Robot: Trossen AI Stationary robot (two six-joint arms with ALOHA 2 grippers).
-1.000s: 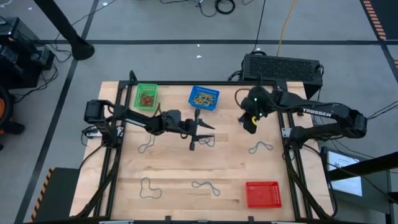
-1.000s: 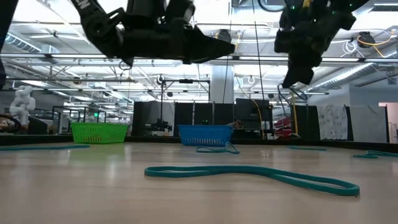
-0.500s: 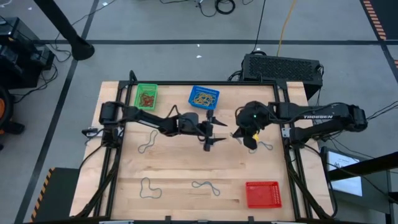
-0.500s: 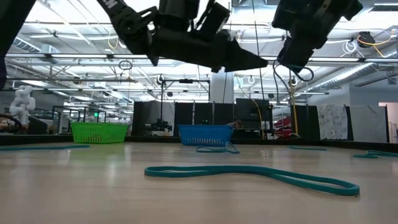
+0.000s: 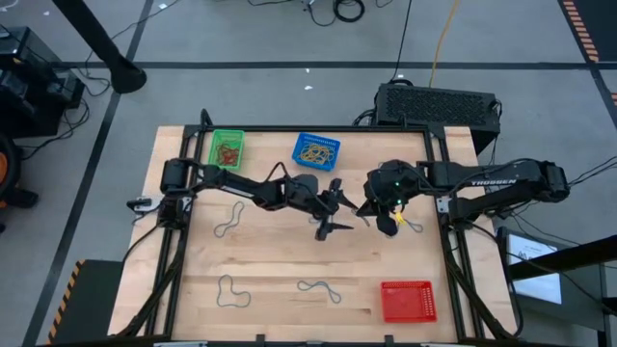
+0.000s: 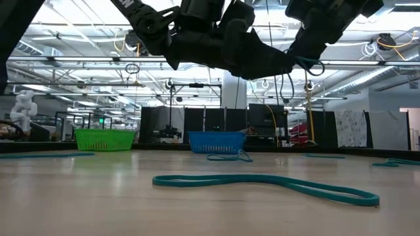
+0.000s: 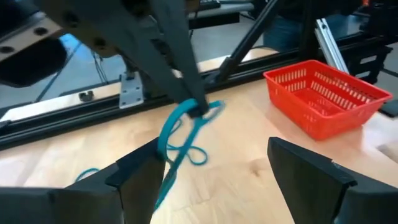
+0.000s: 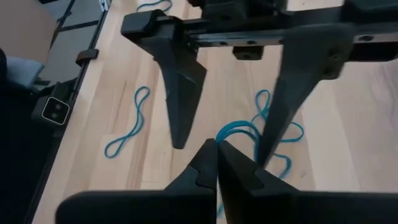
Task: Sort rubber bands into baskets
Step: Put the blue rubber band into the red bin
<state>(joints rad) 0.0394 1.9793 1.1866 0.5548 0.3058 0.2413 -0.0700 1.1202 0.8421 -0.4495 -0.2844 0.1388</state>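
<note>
Left wrist view: your two grippers meet mid-bench.
Right gripper (image 8: 217, 163) jaws pinch a teal rubber band (image 7: 183, 127); left gripper (image 5: 328, 205) jaws gape wide at its 9 o'clock.

Your grippers met mid-table, left gripper (image 5: 334, 205) beside right gripper (image 5: 370, 206) | two baskets (image 5: 228, 150) sat behind them (far edge) | third basket (image 5: 407, 300) near right corner | loose bands (image 5: 318, 288) lay in front

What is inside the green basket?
The green basket has reddish rubber bands lying in a small heap. How many there are, and anything beneath the heap, cannot be seen.
</note>
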